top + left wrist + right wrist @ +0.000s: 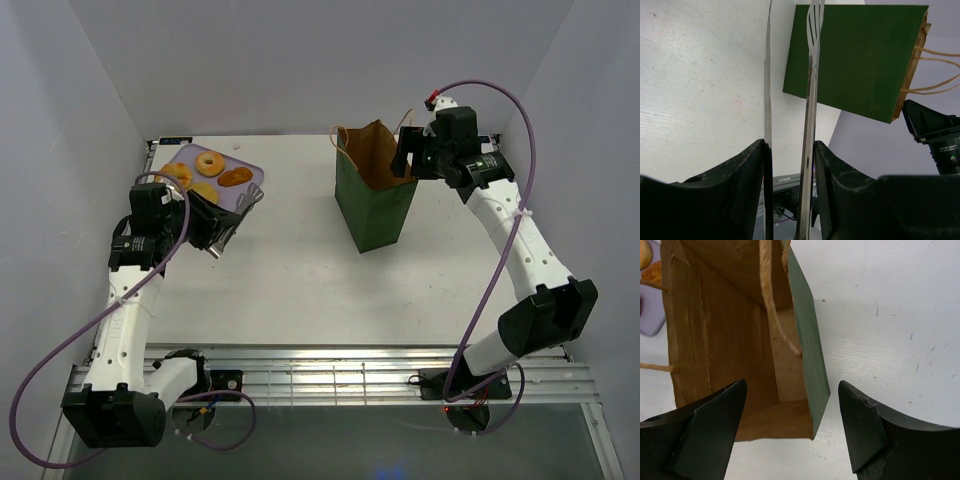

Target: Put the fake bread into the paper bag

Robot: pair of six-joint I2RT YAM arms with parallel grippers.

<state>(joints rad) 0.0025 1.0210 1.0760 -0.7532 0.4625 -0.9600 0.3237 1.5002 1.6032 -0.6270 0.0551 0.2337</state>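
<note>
Four fake breads lie on a lilac tray at the far left: a ring doughnut, a lumpy bun, a yellowish slice and a darker oval. My left gripper is shut on metal tongs, whose tips reach the tray's near right corner. The paper bag stands upright and open, with nothing visible inside. My right gripper is open, its jaws on either side of the bag's right wall.
Grey walls close the table at the back and sides. A metal rail runs along the near edge by the arm bases. The bag's string handles stand up above its rim. The tray edge shows past the bag in the right wrist view.
</note>
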